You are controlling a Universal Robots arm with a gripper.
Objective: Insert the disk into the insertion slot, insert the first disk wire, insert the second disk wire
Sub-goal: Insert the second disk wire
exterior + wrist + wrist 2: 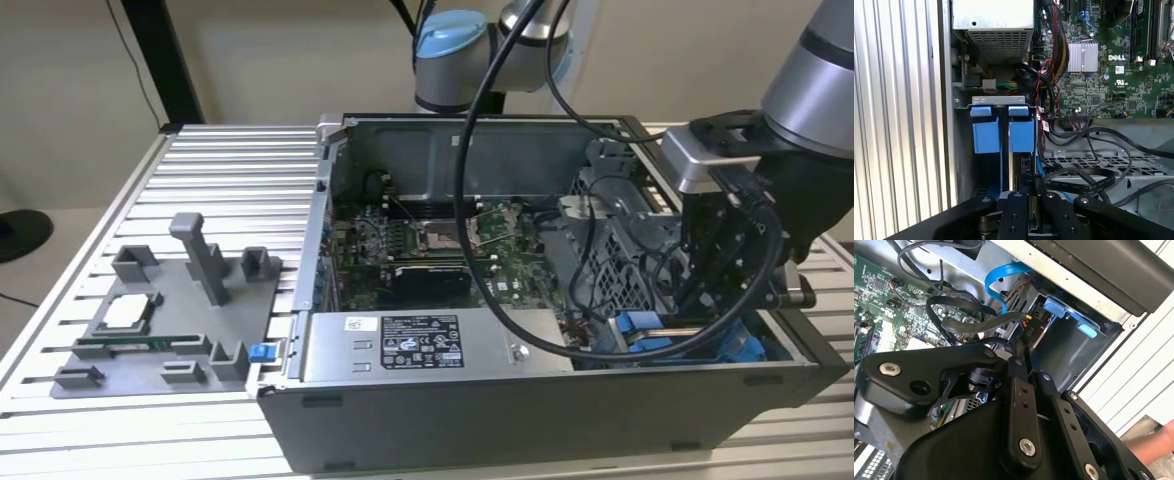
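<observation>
My gripper (699, 300) reaches down into the open computer case (534, 400), in the front corner at the exterior view's right. Its jaws stand close together on the black connector (1028, 331) of a black disk wire (961, 310). The connector hangs at the mouth of the insertion slot (965, 165), a grey metal bay with bright blue tabs (1004, 134) that also show in the second wrist view (1070, 315). The gripper (1032, 189) sits right over the slot's inner side. The disk is hidden among the blue parts. A blue flat cable (998, 279) loops nearby.
The grey power-supply box (427, 345) with a white sticker lies along the case's front wall. The green motherboard (427, 240) and a perforated cage (621, 255) fill the middle. A grey parts fixture (167, 320) stands on the slatted table. A hand (1156, 442) shows outside the case.
</observation>
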